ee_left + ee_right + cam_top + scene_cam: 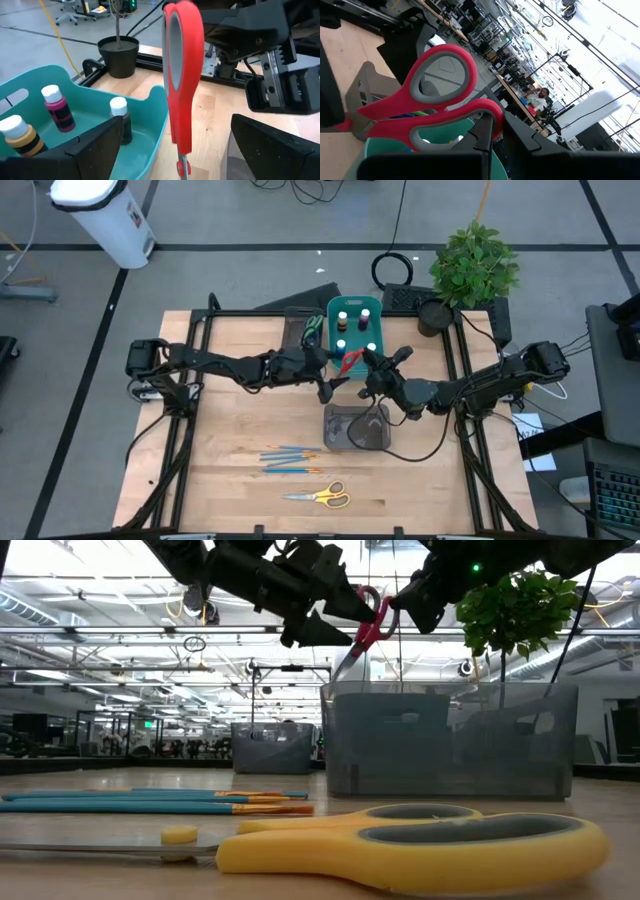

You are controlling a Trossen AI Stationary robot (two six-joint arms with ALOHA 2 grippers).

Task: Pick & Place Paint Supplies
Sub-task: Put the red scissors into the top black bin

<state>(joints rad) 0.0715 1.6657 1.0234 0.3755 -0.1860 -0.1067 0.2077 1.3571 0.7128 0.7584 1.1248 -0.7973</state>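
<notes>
Both arms are dark, almost black, built of slim jointed links with chunky rounded motor housings near the worktop's left and right edges. Black cables trail along the links. The left claw point(327, 385) has broad, flat, matte black fingers point(95, 150) with a speckled surface. The right claw point(372, 370) shows blocky ribbed black housings.

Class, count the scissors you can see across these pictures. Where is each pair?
3: red scissors held in the air between both grippers beside the teal bin; yellow scissors flat at the table's front; green-handled scissors in the dark holder left of the teal bin. Others may be hidden.
</notes>
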